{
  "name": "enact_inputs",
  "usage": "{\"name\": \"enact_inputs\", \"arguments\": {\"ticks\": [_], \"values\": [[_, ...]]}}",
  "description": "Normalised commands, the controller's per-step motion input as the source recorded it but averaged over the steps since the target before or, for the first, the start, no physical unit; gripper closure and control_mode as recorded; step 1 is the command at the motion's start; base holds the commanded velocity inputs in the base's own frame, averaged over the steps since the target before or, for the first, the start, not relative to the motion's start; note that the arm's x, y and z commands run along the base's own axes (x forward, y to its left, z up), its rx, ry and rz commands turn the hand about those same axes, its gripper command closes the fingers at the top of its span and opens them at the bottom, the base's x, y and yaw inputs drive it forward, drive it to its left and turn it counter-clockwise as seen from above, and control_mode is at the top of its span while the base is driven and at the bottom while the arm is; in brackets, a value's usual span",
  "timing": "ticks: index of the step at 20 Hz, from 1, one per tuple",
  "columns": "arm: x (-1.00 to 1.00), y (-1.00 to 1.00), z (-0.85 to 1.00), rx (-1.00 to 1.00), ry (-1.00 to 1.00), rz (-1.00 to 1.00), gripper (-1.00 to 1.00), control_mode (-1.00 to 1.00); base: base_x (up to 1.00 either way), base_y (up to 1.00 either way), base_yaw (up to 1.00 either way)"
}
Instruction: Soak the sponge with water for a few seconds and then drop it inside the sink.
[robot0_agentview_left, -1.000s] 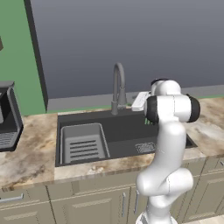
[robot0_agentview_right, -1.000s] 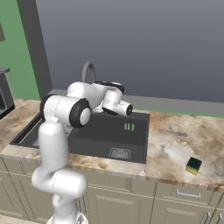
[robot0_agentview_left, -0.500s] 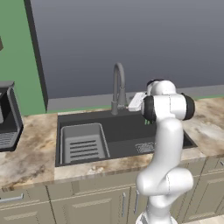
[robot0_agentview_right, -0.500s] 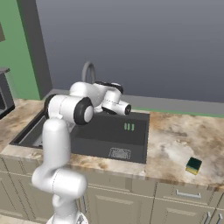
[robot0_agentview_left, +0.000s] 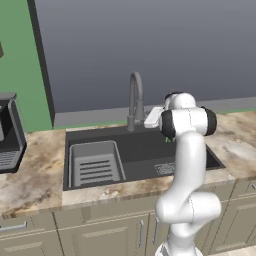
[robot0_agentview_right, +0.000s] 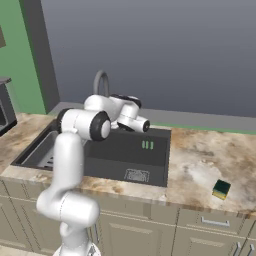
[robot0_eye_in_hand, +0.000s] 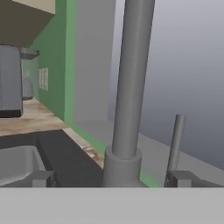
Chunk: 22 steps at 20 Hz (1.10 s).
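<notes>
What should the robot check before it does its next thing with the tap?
1. Hand lined up with the faucet: ok, the post stands straight ahead of the gripper, between its tips.
2. Handle in reach: ok, the thin faucet lever is beside the right tip.
3. Gripper empty: ok, nothing between the tips.
4. Water running: not ok, no stream in the sink.
5. Sponge picked up: not ok, it lies on the counter, right of the sink.

The gooseneck faucet (robot0_eye_in_hand: 131, 87) rises straight ahead of the fingers (robot0_eye_in_hand: 41, 178), its thin handle lever (robot0_eye_in_hand: 175, 140) just beside it, blocking the way to the back wall. The sink (robot0_agentview_right: 150, 162) basin lies open right of the slotted rack (robot0_agentview_left: 95, 165). The sponge (robot0_agentview_right: 221, 189) sits alone on open bench (robot0_agentview_right: 200, 160).
</notes>
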Motion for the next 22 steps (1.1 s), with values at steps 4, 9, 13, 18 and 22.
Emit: {"name": "enact_inputs", "arguments": {"ticks": [4,9,13,18,22], "values": [[0.19,0.0,-0.19,0.0,-0.02,0.0,-1.0,-1.0,0.0,0.0,0.0],[0.31,0.0,-0.06,0.0,0.0,0.0,-1.0,-1.0,0.0,0.0,0.0],[0.39,0.0,0.0,0.0,0.0,-0.03,-1.0,-1.0,0.0,0.0,0.0],[0.42,0.0,-0.03,0.0,0.0,-0.07,-1.0,-1.0,0.0,0.0,0.0],[0.37,0.0,-0.06,0.0,0.0,-0.08,-1.0,-1.0,0.0,0.0,0.0]]}}
